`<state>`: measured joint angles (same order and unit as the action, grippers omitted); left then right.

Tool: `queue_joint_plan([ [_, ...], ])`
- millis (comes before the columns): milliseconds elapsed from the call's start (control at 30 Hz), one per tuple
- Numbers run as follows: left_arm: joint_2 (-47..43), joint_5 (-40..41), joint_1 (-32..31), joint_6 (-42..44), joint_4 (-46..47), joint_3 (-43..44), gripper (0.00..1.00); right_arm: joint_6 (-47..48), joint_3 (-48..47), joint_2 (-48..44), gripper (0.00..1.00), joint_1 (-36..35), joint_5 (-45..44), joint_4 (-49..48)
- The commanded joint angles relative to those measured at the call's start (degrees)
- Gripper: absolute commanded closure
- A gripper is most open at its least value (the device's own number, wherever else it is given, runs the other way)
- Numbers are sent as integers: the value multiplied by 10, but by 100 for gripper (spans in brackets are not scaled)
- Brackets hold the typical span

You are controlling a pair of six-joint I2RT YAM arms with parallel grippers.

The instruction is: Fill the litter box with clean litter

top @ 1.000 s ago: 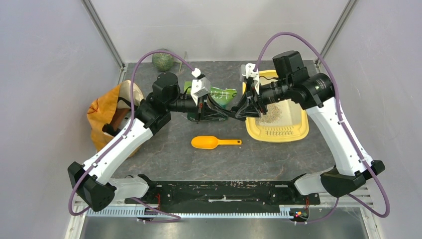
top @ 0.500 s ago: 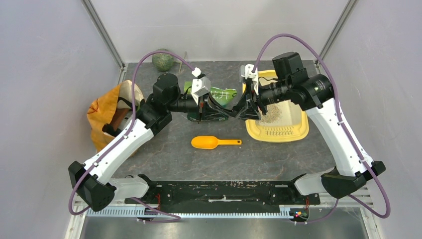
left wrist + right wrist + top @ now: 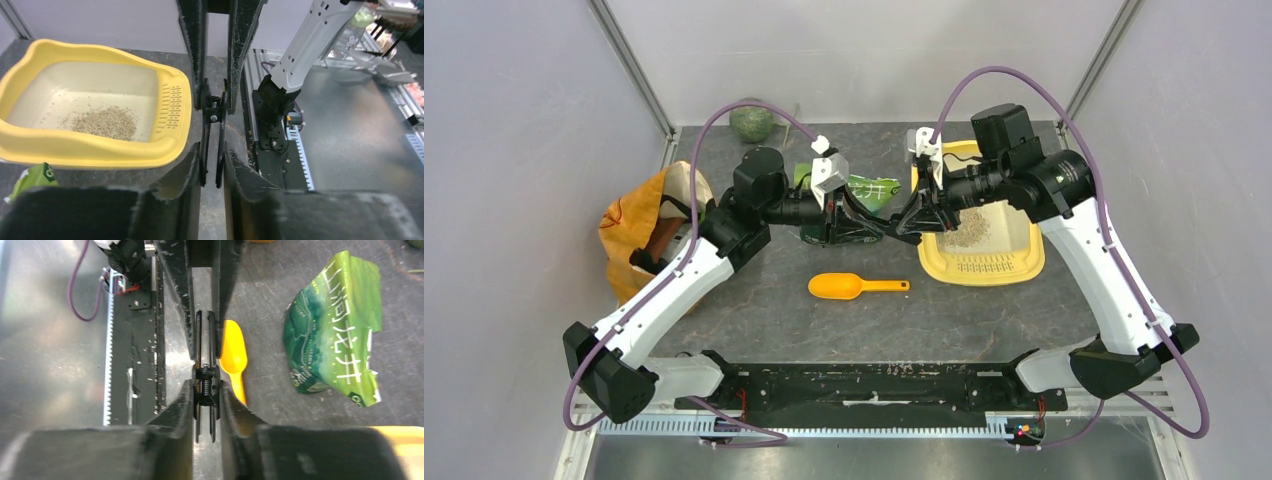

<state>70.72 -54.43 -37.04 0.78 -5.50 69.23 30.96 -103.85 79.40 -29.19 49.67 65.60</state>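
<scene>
The yellow litter box (image 3: 1027,262) sits at the right of the table, with a small pile of grey-beige clean litter (image 3: 969,236) in its pale basin. The left wrist view shows the box (image 3: 100,150) and its litter (image 3: 102,122) too. My two grippers meet tip to tip just left of the box, above the table. A small black spring clip (image 3: 890,236) sits between them. My left gripper (image 3: 881,235) (image 3: 212,150) is shut on the clip's thin arms (image 3: 214,117). My right gripper (image 3: 901,234) (image 3: 206,387) is closed against the clip's spring end (image 3: 206,370).
A green printed pouch (image 3: 870,189) (image 3: 335,325) lies behind the grippers. An orange scoop (image 3: 849,286) (image 3: 234,355) lies on the table in front of them. An orange-yellow bag (image 3: 637,235) stands at the left edge, and a green round thing (image 3: 752,122) at the back.
The right gripper's tip has edged slightly left toward the left gripper and its jaws stand narrower on the clip. The left arm, box, scoop and pouch have not moved.
</scene>
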Motion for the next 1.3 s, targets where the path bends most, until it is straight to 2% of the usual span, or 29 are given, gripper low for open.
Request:
queue_joint_plan([
  [0, -3, 1, 6, 18, -35, 17, 55, 2, -9, -11, 92, -1, -8, -21],
  [33, -11, -8, 19, 22, -50, 17, 46, 6, -8, -11, 100, -1, -16, -18],
  [167, -55, -49, 120, -3, -32, -14, 33, 22, -17, 0, 100, 0, -39, 2],
  [233, -63, -55, 159, 59, -102, 1, 27, 34, -24, 8, 100, 0, -44, 14],
  [333, -62, -31, 187, 181, -215, 27, 26, 63, -34, 22, 100, 0, -71, 25],
  [433, -48, 7, 213, 213, -231, 36, 27, 128, -62, 50, 100, 0, -108, 43],
  [600, 5, 52, 221, 366, -262, 55, 29, 211, -138, 123, 100, 22, -139, 67],
  [767, 98, 51, 222, 423, -266, 127, 29, 286, -189, 191, 100, 43, -150, 111],
  [933, 159, 57, 221, 457, -250, 162, 29, 343, -219, 248, 100, 53, -145, 125],
  [1267, 251, 67, 219, 616, -344, 228, 30, 336, -292, 338, 100, 52, -188, 111],
])
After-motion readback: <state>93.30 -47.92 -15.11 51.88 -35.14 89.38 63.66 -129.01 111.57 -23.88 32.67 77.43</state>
